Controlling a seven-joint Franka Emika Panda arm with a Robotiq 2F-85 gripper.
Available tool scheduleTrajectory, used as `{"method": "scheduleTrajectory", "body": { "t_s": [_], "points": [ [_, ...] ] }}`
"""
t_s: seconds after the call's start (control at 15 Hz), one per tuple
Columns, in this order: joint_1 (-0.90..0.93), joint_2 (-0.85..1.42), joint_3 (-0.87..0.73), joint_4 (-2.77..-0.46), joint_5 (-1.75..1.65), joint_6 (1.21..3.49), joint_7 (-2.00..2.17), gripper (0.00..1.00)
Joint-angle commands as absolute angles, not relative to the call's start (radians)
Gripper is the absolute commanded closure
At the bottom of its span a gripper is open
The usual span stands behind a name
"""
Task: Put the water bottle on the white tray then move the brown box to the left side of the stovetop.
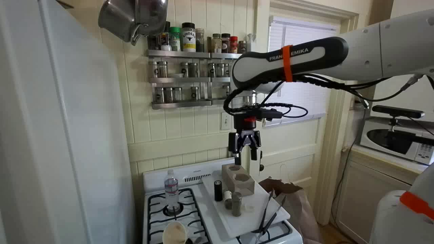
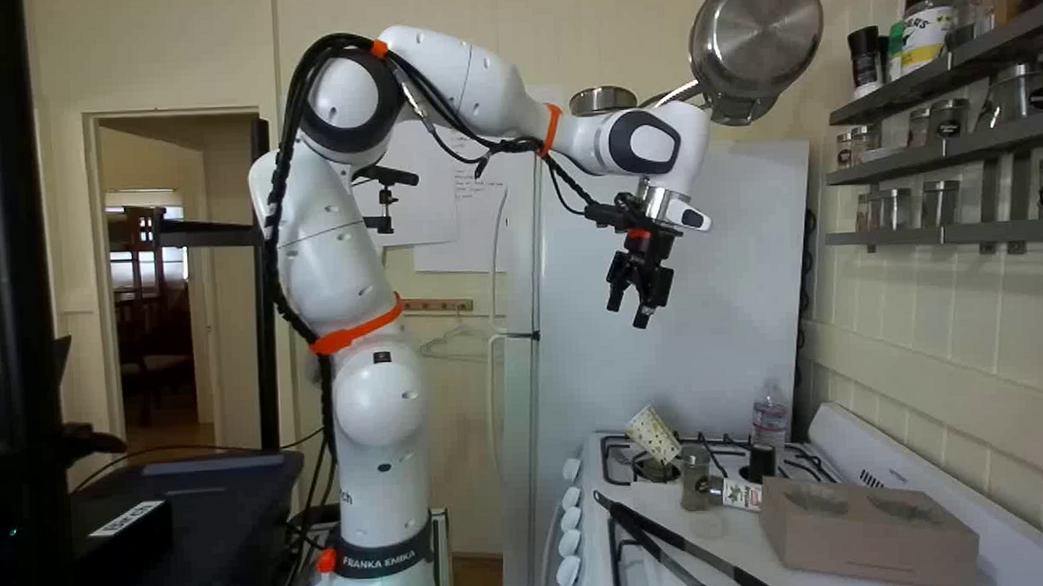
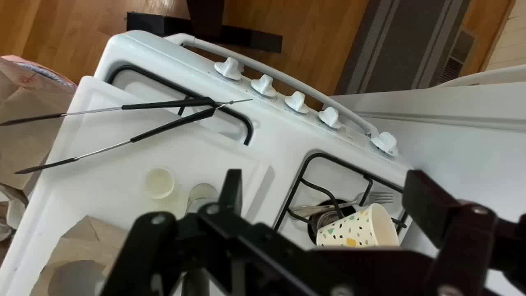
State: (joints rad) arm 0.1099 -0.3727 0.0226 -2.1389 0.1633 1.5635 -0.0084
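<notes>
Your arm (image 2: 334,269) stands raised, bent at the elbow (image 2: 347,104), its forearm (image 2: 479,84) extended; your gripper (image 2: 629,310) hangs from the wrist (image 2: 655,145), pointing downward, fingers (image 3: 233,187) spread well apart.

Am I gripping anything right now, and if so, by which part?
Nothing is held: the gripper hangs with its jaws open and nothing between them. The water bottle stands on the stovetop, away from the jaws.

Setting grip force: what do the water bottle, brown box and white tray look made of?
Water bottle: likely clear plastic, glossy; see-through walls. Brown box: probably cardboard, matte; dull faces, crisp edges. White tray: perhaps plastic, smooth; uniform white surface.
</notes>
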Motion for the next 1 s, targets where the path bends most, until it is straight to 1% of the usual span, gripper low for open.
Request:
{"method": "scheduleTrajectory", "body": {
  "t_s": [0.0, 0.6, 0.67, 0.87, 0.93],
  "points": [
    [0.094, -0.372, 0.036, -2.136, 0.167, 1.560, -0.013, 0.00],
    [0.094, -0.372, 0.036, -2.136, 0.167, 1.560, -0.013, 0.00],
    [0.094, -0.357, 0.034, -2.131, 0.186, 1.588, -0.008, 0.00],
    [0.096, -0.301, 0.046, -2.116, 0.205, 1.787, 0.000, 0.00],
    [0.093, -0.274, 0.062, -2.116, 0.169, 1.885, 0.015, 0.00]
  ]
}}
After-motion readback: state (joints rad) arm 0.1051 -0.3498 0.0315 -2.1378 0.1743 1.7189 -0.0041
